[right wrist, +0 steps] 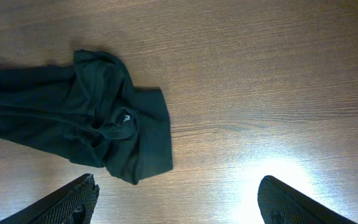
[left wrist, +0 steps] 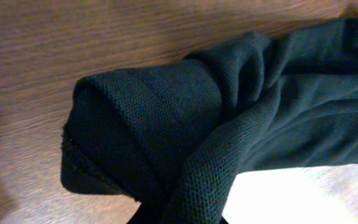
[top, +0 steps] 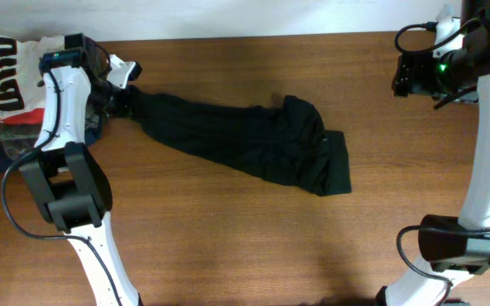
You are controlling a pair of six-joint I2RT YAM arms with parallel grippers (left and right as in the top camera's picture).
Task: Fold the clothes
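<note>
The clothes, a black T-shirt (top: 253, 140), lie bunched in a long strip across the middle of the table. My left gripper (top: 124, 98) is at the strip's left end, shut on the fabric. In the left wrist view the black T-shirt (left wrist: 166, 124) covers about half the frame and runs down between the jaws, hiding them. The right gripper (top: 407, 75) hangs at the far right back corner, well away from the cloth. Its fingers (right wrist: 73, 199) stand wide open over bare wood, with the shirt (right wrist: 92, 124) and its white neck label (right wrist: 126, 117) up to the left.
A stack of other garments sits at the far left: a white one with bold black-and-red print (top: 11, 81) on top of darker folded pieces (top: 7, 149). My left arm reaches over that stack. The table's back edge (top: 245, 36) runs along the wall.
</note>
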